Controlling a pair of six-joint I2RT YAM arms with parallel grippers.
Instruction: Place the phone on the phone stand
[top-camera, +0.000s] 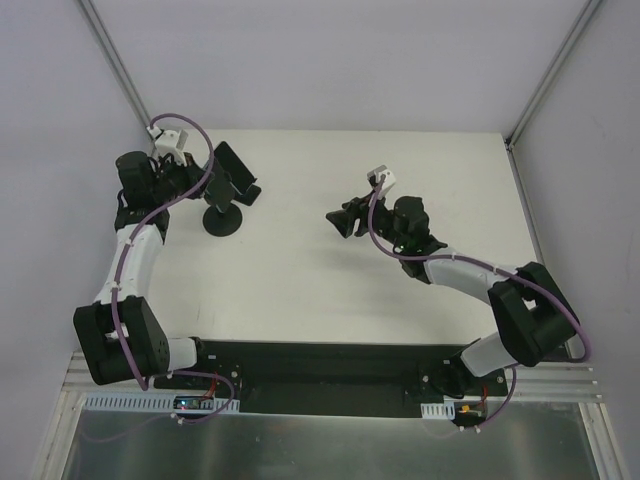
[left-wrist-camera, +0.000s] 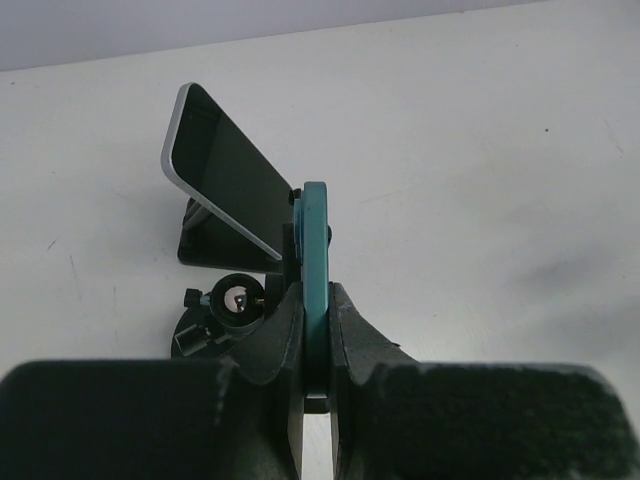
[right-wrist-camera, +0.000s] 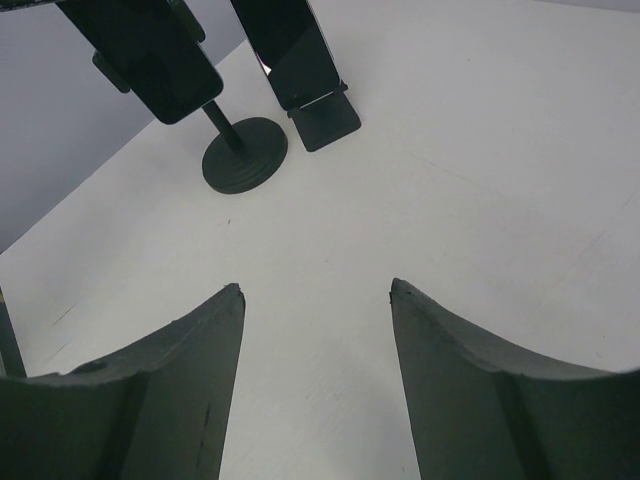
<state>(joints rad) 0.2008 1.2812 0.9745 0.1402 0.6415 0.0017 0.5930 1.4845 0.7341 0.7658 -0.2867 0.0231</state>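
My left gripper (left-wrist-camera: 316, 292) is shut on the phone (left-wrist-camera: 315, 240), which shows edge-on here as a thin teal strip between the fingers. In the right wrist view the same phone (right-wrist-camera: 150, 45) shows its dark face at the top of the phone stand (right-wrist-camera: 245, 155), over the thin arm and round disc base. The stand's head (left-wrist-camera: 236, 300) sits just left of my fingers. From above, the left gripper (top-camera: 198, 186) hovers behind and to the left of the disc base (top-camera: 222, 222). Whether the clamp grips the phone is hidden. My right gripper (right-wrist-camera: 316, 292) is open and holds nothing, out at mid-table (top-camera: 340, 221).
A second phone with a silver edge (left-wrist-camera: 222, 170) leans on a small black wedge stand (left-wrist-camera: 212, 245) right behind the phone stand, also visible as (right-wrist-camera: 290, 45) on its wedge (right-wrist-camera: 325, 122). White walls close in the table at the back and left.
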